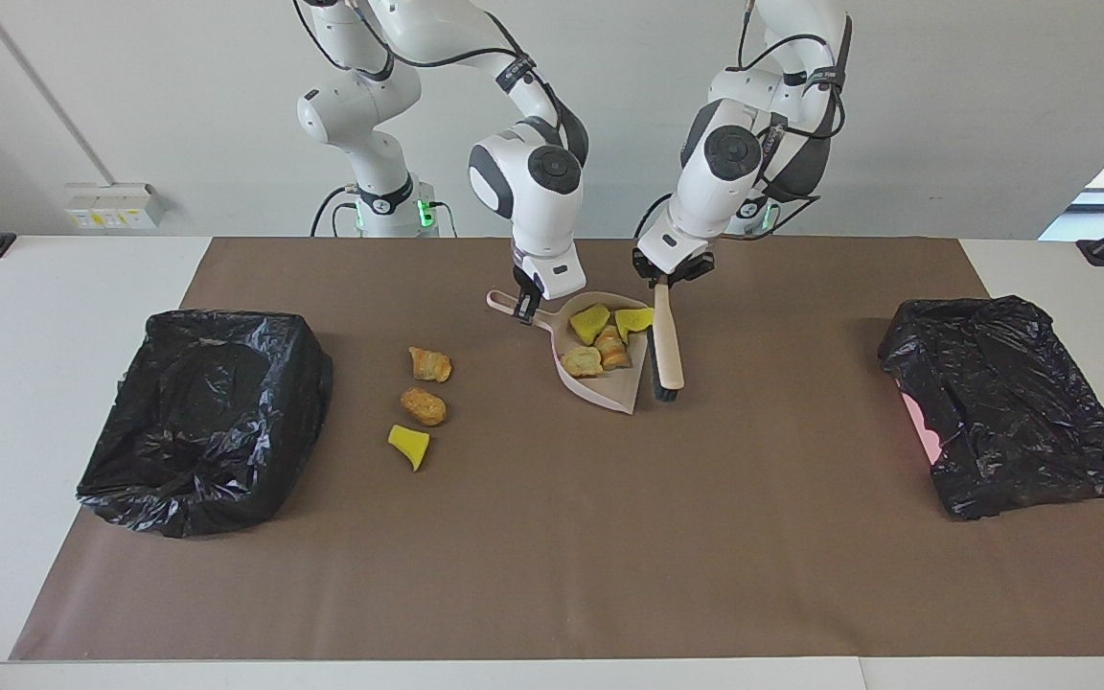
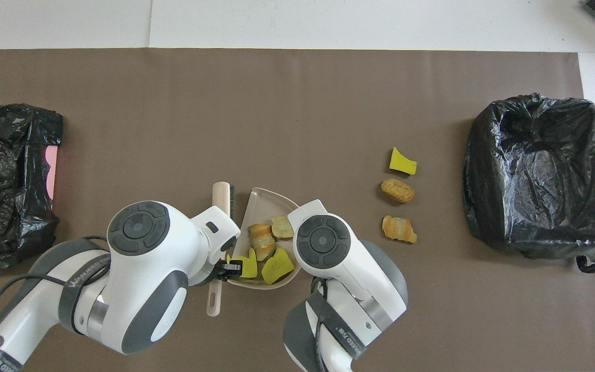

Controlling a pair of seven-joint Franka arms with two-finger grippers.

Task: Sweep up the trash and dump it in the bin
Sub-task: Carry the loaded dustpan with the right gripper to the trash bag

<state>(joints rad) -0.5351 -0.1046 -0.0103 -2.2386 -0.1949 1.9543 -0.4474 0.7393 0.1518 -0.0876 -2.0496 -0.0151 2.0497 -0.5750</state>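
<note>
Two white robot arms are working over a brown mat [image 1: 552, 537] on a white table, one holding a dustpan and the other a hand brush. The right gripper [image 1: 525, 305] is pinching the handle of a beige dustpan [image 1: 609, 391], its fingers pressed tight on it, and the pan is resting on the mat with its open lip facing the left arm's end of the table. The left gripper [image 1: 669, 278] is clamped on the upper end of a pale wooden brush [image 1: 667, 347], which is hanging just beside the pan's edge toward the left arm's end of the table, dark bristles lifted off the mat. Four pieces of trash are lying inside the pan: two yellow wedges [image 1: 590, 321] and two golden-brown pastry lumps [image 1: 583, 361]. Three more pieces are sitting in a row on the mat, between the pan and the open black-lined bin [image 1: 202, 417] at the right arm's end of the table: a pastry lump [image 1: 429, 364] nearest the robots, another lump [image 1: 424, 406], then a yellow wedge [image 1: 409, 446]. A second black bag [image 1: 1007, 402] is lying at the left arm's end. The step in hand looks like finishing the first sweep; doing it well probably means keeping the pan flat with its lip down while the brush is clearing away, then carrying it level so nothing rolls out, either to the bin or to the three loose pieces.
</note>
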